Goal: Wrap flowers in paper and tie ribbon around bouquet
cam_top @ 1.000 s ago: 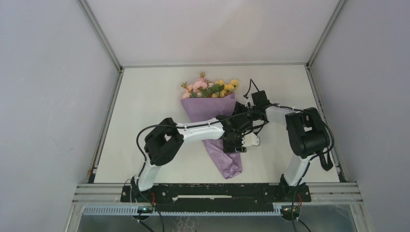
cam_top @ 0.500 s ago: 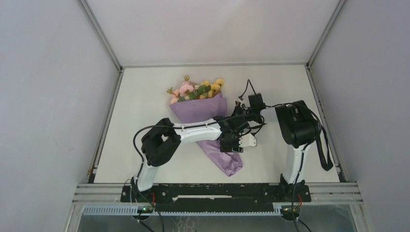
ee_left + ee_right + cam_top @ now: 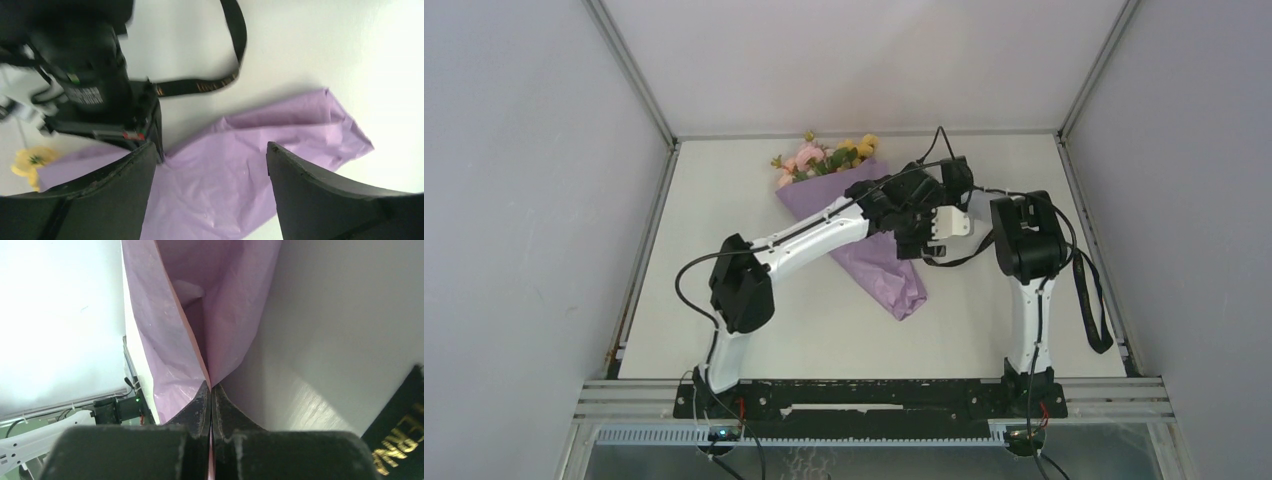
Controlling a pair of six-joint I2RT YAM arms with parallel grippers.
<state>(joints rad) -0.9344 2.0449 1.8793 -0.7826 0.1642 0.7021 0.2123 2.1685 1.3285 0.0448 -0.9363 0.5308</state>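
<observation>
The bouquet lies slanted on the white table, its pink and yellow flowers (image 3: 824, 157) poking out of the wide far end of the purple paper (image 3: 879, 265) cone. One yellow blossom (image 3: 29, 161) shows at the left edge of the left wrist view. My left gripper (image 3: 210, 147) hangs open well above the crumpled paper (image 3: 225, 175), nothing between its fingers. My right gripper (image 3: 210, 386) is shut on a thin edge of the paper (image 3: 165, 340). The black ribbon (image 3: 200, 87) with gold lettering lies loose on the table beside the cone and trails down at the right (image 3: 1092, 310).
Both arms cross above the cone's middle, the right arm's black wrist (image 3: 90, 90) close to my left fingers. Grey enclosure walls and metal rails (image 3: 649, 230) bound the table (image 3: 724, 250) on the left, back and right.
The bouquet has slid toward the back and left, and both arms have reached farther back over it. My right gripper has shut on the paper; my left has opened wider.
</observation>
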